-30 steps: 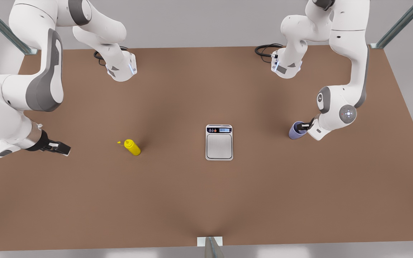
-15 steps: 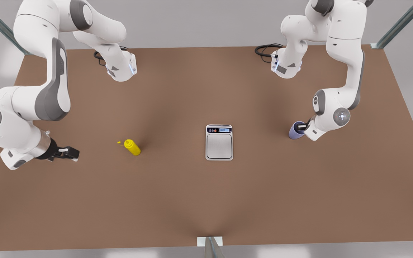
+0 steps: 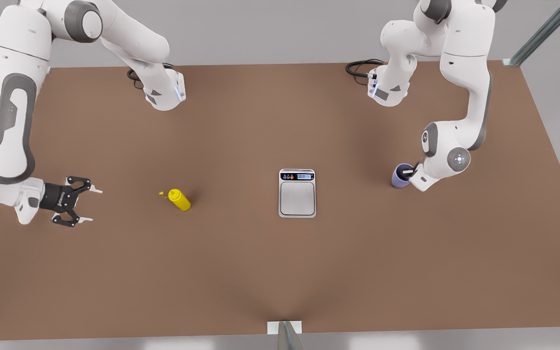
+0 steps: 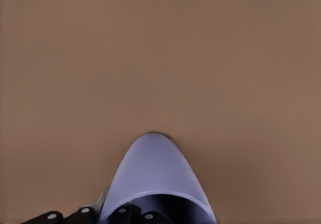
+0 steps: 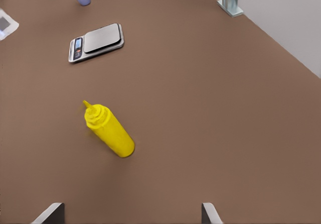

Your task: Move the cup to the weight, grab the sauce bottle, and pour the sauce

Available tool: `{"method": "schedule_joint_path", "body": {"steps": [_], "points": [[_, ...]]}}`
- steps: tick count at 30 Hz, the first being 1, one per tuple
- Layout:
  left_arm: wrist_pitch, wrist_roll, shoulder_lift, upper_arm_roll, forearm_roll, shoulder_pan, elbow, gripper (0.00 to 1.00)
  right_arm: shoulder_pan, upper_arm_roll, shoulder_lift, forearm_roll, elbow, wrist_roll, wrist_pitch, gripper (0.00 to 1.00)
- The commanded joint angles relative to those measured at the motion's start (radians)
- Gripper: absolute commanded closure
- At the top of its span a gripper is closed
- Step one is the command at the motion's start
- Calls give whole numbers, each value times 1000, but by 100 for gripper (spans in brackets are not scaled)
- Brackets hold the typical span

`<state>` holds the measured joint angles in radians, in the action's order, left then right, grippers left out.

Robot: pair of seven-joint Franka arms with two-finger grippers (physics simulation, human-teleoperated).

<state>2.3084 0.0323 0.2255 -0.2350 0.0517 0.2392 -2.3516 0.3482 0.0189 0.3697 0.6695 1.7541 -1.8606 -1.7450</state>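
My left hand (image 3: 408, 171) sits at the cup (image 3: 399, 176) on the front view's right. In the left wrist view one finger (image 4: 131, 215) reaches inside the cup's rim (image 4: 155, 196) and another sits outside the wall, so the hand pinches the side of the cup. I judge that it is closed on the wall, though the fingertips themselves are mostly out of sight. A rim pinch makes sense to me here: the cup has no handle, and taking it by the wall lets it travel upright. The cup stands on the table (image 3: 241, 272), well apart from the scale (image 3: 297, 193).

My right hand (image 3: 85, 204) is on the front view's left, low over the table and turned toward the sauce bottle (image 3: 179, 200), with a clear stretch of table between them. Its fingers are spread wide and it holds nothing. In the right wrist view the two fingertips (image 5: 50, 213) frame the bottle (image 5: 110, 132), which stands upright ahead of them with its nozzle on top. That side-on line-up reads to me as preparation to take the bottle around its body, which would suit tipping it later.

The scale lies flat near the middle of the table, between the two things, display toward the arm bases, and its platform is bare. I judge that the first step, carrying the cup to the scale, is just beginning, and picking up and pouring are not yet started.
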Motion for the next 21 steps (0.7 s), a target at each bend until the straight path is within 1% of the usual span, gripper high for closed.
{"method": "schedule_joint_path", "body": {"steps": [1,5,9,13,14,17,21], "points": [[0,5,0,0,36,0,0,79,5,-2,24,51,15,-54,4,0],[0,5,-8,0,36,0,2,79,22,1,179,142,28,-282,65,0],[22,5,-21,0,36,0,6,79,-8,4,291,134,8,-431,114,0],[28,3,-44,3,43,0,6,79,-26,6,331,137,10,-483,114,0],[43,3,-41,5,45,0,5,79,-54,6,337,163,12,-548,102,0],[68,3,-38,11,48,2,5,79,-80,7,354,217,24,-612,79,0],[88,1,-31,13,111,63,6,79,-97,16,374,239,47,-635,76,0]]}}
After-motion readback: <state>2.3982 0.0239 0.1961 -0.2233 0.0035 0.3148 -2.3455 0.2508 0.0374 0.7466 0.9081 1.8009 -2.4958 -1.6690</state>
